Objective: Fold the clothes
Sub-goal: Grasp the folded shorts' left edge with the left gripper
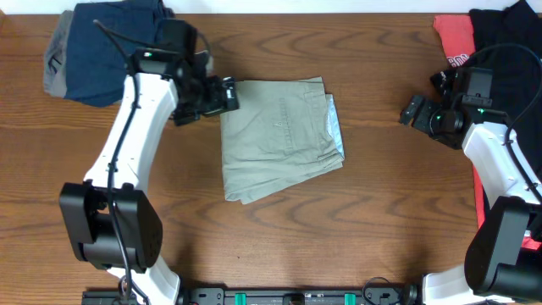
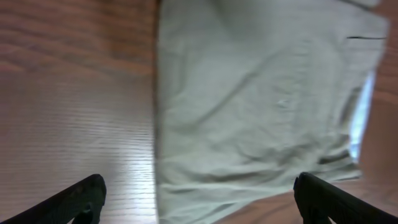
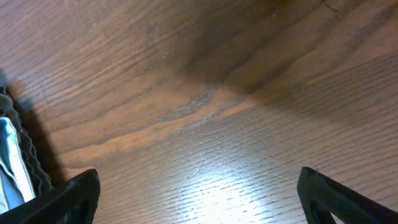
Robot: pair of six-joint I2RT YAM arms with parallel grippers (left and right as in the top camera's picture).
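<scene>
Table [image 1: 339, 246]: smooth brown wood grain, semi-glossy, glare patches in both wrist views. Shorts [image 1: 275, 140]: matt woven khaki cloth, wrinkled, stitched seams, with a smoother light blue lining strip at their right edge. Navy garment [image 1: 102, 51] left of the shorts: soft matt cloth. Red shirt [image 1: 453, 38] and black shirt [image 1: 517, 34] right of the shorts: matt cloth. Left arm [image 1: 135, 127]: glossy white plastic shell. Left gripper [image 1: 227, 95] fingers [image 2: 81, 196]: matt black plastic.

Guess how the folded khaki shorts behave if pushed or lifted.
Probably floppy: the shorts are wrinkled thin cloth, so a lifted edge would likely droop. Pushed, the layers may bunch or unfold rather than slide whole; blue lining peeks out.
</scene>
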